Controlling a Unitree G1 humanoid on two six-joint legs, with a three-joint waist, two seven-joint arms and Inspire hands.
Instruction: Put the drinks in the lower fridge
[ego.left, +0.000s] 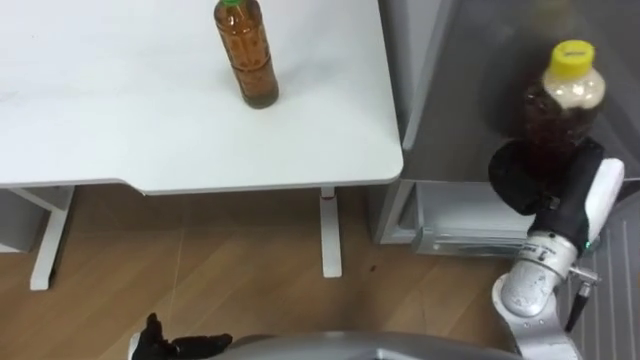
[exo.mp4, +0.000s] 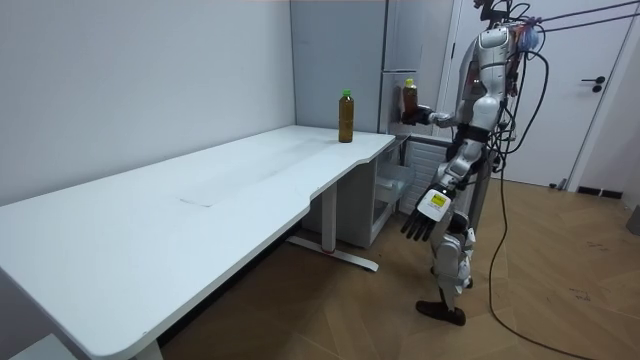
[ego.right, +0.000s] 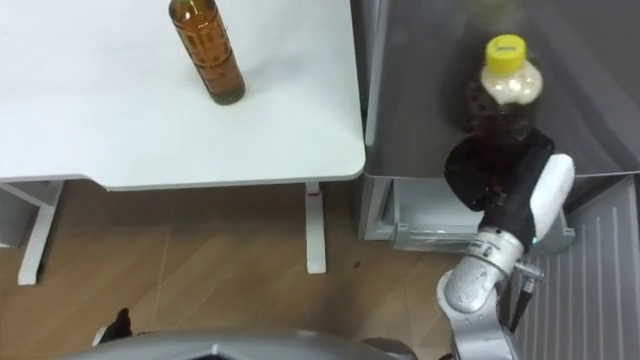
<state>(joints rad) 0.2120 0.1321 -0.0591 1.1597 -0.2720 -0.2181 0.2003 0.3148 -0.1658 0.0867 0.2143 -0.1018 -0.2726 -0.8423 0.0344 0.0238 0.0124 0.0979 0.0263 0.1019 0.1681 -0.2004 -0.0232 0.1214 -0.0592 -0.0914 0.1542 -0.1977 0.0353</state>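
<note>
My right hand (ego.left: 541, 178) is shut on a dark drink bottle with a yellow cap (ego.left: 561, 105), held upright in front of the grey fridge (ego.left: 470, 60). In the room view the same bottle (exo.mp4: 409, 101) is raised at chest height beside the fridge (exo.mp4: 335, 60). A second, amber bottle with a green cap (ego.left: 246, 52) stands upright on the white table (ego.left: 120, 120) near its far right corner. My left hand (ego.left: 176, 346) hangs low at my side, fingers relaxed and holding nothing. I stand at the table's end, facing the fridge.
Below the held bottle, the fridge's lower part shows white shelves or a drawer (ego.left: 458, 218). The table's white leg (ego.left: 331, 232) stands on the wooden floor (ego.left: 200, 270). A white door (exo.mp4: 575, 90) is behind me in the room view.
</note>
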